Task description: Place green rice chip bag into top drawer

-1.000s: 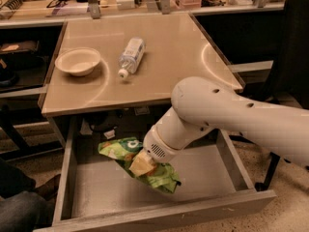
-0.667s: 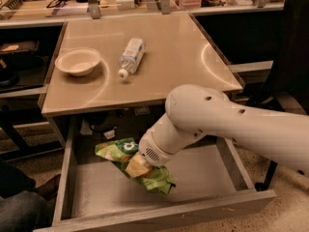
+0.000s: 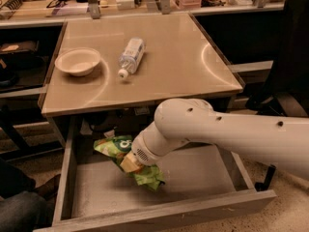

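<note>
Holding: gripper (image 3: 131, 164), jaws closed on the bag (image 3: 147, 176), which hangs low over the drawer (image 3: 159, 214) floor, left of its middle, not yet lying flat.
Risk, judged: on release the crinkled bag may cling to the jaws, or its rear end may catch at the drawer's back.
Beyond the drawer, on the bench (image 3: 183, 66): bottle (image 3: 131, 56), bowl (image 3: 77, 62).
Change: gripper and bag are slightly further left in the drawer than a second ago.

**Bowl and bottle on a beige tabletop**

A pale bowl (image 3: 77, 62) sits upper left on the tabletop (image 3: 183, 66). A clear water bottle (image 3: 131, 56) lies on its side just right of it, not touching. Lower centre-left, the gripper (image 3: 129, 163) clamps the green rice chip bag (image 3: 112, 146).
</note>
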Controlling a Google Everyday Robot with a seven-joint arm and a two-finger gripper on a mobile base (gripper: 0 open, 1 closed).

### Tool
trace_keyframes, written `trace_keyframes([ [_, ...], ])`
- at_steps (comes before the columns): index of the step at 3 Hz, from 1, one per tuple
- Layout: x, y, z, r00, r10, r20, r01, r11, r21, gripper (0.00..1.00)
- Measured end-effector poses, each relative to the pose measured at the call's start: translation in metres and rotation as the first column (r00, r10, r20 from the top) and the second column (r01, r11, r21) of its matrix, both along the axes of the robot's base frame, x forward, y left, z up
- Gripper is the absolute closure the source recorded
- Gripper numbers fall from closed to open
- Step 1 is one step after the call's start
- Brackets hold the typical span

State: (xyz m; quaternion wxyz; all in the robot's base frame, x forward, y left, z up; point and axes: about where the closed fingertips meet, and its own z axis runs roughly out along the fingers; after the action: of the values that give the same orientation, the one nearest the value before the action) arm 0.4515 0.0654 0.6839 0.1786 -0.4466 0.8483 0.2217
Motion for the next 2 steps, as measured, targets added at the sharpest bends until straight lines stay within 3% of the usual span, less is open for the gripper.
trace_keyframes([
  [2, 0.019, -0.006, -0.045, 0.9940, -0.109, 0.010, 0.109, 0.994, -0.003, 1.00],
])
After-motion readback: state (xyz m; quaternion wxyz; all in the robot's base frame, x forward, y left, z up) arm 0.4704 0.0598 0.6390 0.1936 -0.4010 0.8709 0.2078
